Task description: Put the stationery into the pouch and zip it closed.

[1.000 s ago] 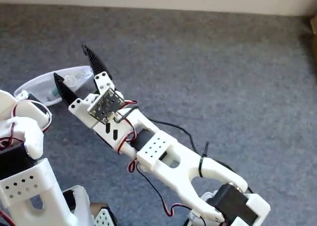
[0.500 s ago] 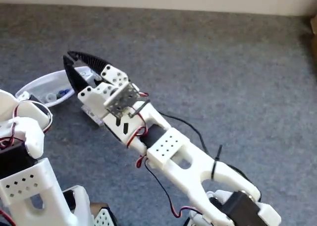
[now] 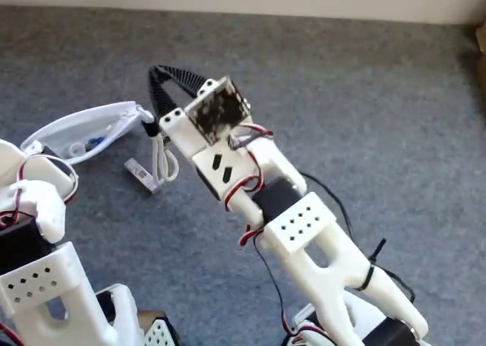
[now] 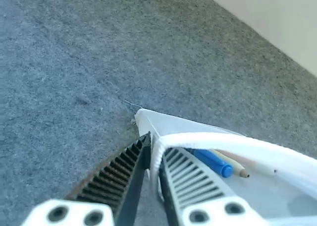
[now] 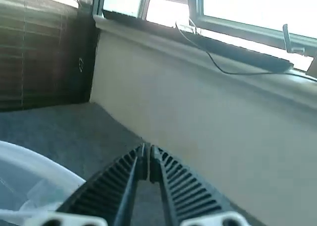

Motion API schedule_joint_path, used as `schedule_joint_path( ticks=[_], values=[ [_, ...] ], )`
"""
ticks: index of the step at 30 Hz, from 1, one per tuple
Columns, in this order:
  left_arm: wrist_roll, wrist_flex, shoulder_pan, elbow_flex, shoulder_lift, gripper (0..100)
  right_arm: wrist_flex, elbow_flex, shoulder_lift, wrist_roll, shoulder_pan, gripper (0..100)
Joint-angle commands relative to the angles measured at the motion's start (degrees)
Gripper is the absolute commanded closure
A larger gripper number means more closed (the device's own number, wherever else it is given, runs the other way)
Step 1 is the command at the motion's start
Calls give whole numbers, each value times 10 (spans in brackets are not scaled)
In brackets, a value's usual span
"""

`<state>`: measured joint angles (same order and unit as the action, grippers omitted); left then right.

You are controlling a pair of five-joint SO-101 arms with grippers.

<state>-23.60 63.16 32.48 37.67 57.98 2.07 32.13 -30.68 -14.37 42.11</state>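
The grey carpet [image 3: 395, 95] is lit softly and evenly by daylight; faint shadows are cast beneath an arm [image 3: 304, 221]. The pouch [image 4: 223, 141] rim is brightly lit. The far window [image 5: 247, 8] is blown out by glare.

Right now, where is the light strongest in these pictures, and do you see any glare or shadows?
Right wrist view: the window is washed out by daylight, while the blinds beside it are dark. High view: soft, even light, with only a faint shadow on the carpet beside the arm. Left wrist view: the rim of the pouch glows bright white.
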Motion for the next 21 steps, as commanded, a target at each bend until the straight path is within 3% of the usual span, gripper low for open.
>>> schedule_joint_path(
  ticks=[1, 7, 13, 21],
  values=[
    [-4, -16, 47, -49, 15, 993, 84, -84, -27, 62, -16, 994],
    [-25, -16, 131, -60, 15, 993, 196, -138, -27, 107, -22, 994],
    [-42, -18, 145, -64, 15, 993, 266, -94, -27, 107, -22, 991],
    [-45, -15, 199, -74, 15, 993, 263, 43, -26, 107, 73, 943]
  ],
)
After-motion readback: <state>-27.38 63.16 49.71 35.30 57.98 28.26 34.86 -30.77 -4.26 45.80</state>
